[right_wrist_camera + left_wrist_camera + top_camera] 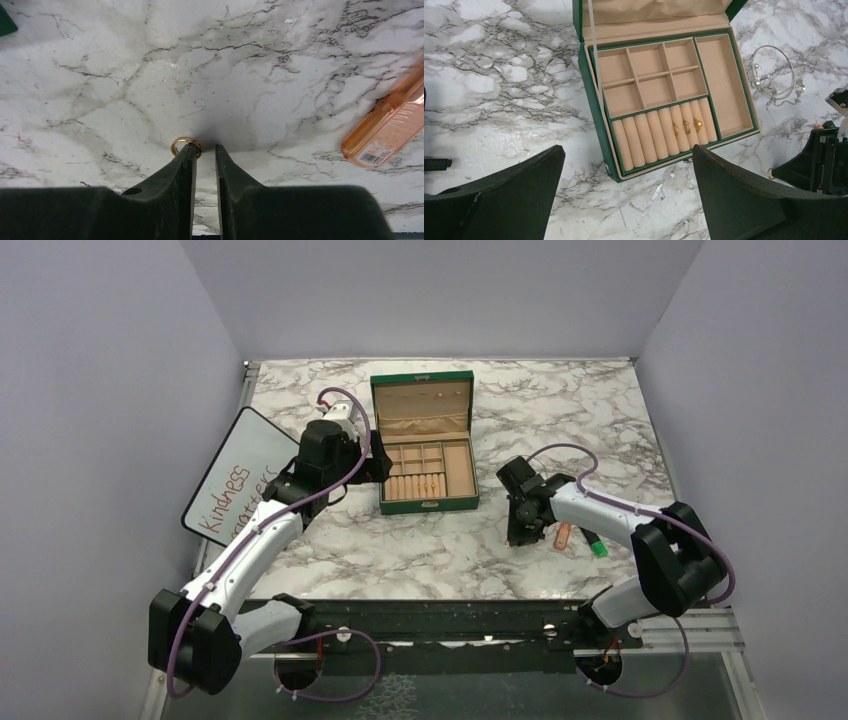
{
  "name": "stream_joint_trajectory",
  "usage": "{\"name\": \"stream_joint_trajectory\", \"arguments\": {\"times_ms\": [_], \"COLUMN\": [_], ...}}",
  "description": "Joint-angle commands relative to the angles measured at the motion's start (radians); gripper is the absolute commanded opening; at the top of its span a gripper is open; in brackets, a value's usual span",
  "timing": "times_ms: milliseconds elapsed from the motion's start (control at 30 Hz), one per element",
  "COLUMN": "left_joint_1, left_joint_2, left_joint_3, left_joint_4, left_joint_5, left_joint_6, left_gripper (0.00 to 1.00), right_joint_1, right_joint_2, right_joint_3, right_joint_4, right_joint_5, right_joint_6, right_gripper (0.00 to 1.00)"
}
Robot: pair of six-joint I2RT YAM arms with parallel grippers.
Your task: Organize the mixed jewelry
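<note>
Top view: box [428, 505] open at centre frame, left claw [378, 468] at its left wall, right claw [523, 537] tip-down on the bench [400, 560] right of centre, just beside the marker [563, 536].

Left wrist: left claw spread wide, holding nothing. Already stowed: three rings [686, 126], standing on edge in the roll slots at the tray's lower right, rolls near-vertical in frame. Out on the bench at upper right, the bracelet [784, 98], lying flat, a rough loop with no clear long axis.

Right wrist: ring [181, 140] flat on the bench at centre frame, hole facing up, round, so no long axis to line up with. Right claw narrowed to a slit, the fingertip [187, 157] on frame left touching the rim; pinched or not, cannot tell. Looks like the pick-up of a fourth ring. Next, by the look of it: sure hold on the rim, lift, then across to a free slot.
</note>
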Motion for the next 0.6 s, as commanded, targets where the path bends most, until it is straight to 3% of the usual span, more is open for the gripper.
{"name": "stream_joint_trajectory", "arguments": {"times_ms": [0, 300, 433, 567], "left_joint_1": [0.006, 0.006, 0.006, 0.007], "left_joint_2": [0.004, 0.020, 0.051, 0.071], "left_joint_3": [-0.002, 0.002, 0.017, 0.019], "left_joint_4": [0.018, 0.018, 0.019, 0.034], "left_joint_5": [0.027, 0.041, 0.089, 0.140], "left_joint_6": [-0.006, -0.025, -0.037, -0.052], "left_gripper": [0.99, 0.99, 0.99, 0.99], "right_joint_1": [-0.005, -0.006, -0.005, -0.005], "right_joint_2": [0.020, 0.049, 0.041, -0.002], "right_joint_3": [-0.016, -0.025, -0.034, -0.047], "right_joint_4": [0.023, 0.062, 0.079, 0.091], "right_joint_5": [-0.021, 0.021, 0.033, 0.047], "right_joint_6": [-0.006, 0.000, 0.012, 0.035], "right_gripper": [0.23, 0.15, 0.02, 0.01]}}
